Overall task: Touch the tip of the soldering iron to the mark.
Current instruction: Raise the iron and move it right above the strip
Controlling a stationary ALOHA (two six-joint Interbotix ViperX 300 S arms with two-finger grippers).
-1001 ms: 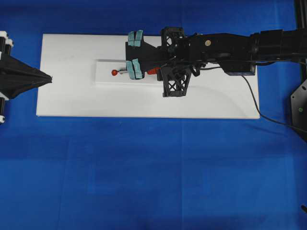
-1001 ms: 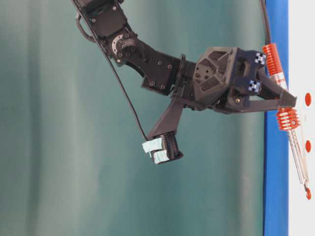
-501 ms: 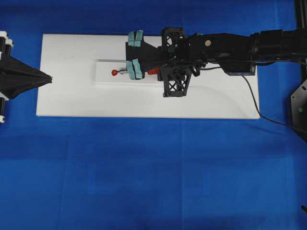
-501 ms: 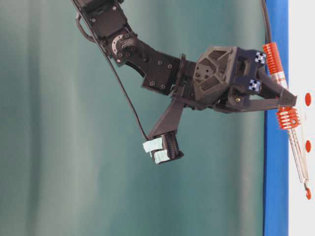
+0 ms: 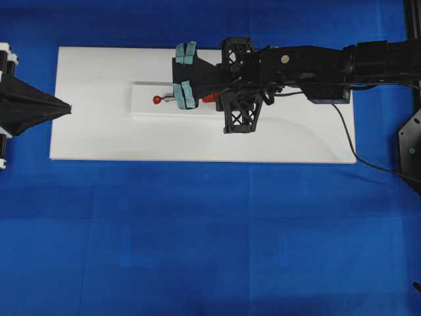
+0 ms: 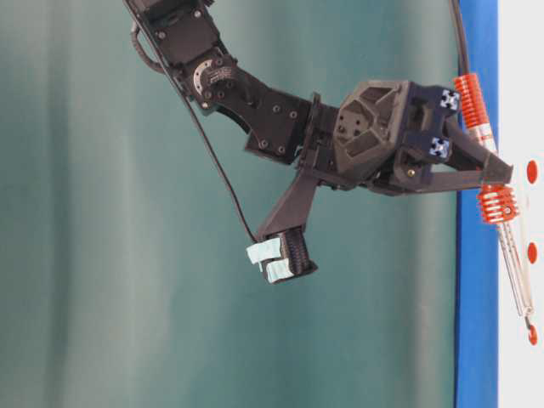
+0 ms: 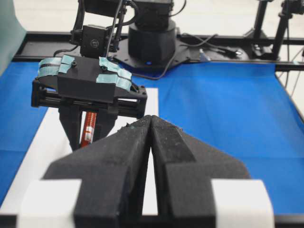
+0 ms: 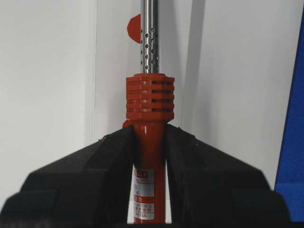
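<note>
In the overhead view, the red-handled, silver-shafted soldering iron [image 5: 197, 99] is seen lying along a white rectangular board [image 5: 99, 131], its tip at the round red mark [image 5: 157, 100]. At table level, the tip is shown touching that dot. In the left wrist view, the black left gripper [image 7: 151, 142] is seen pressed together, empty. In the right wrist view, the right gripper [image 8: 149, 156] is clamped on the handle.

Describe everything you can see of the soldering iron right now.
The soldering iron has a red-orange ribbed handle with a label, a perforated silver shaft and a black cord. The right gripper has its jaws shut on the handle. It slants down toward the white board; in the table-level view its tip sits at the mark.
</note>
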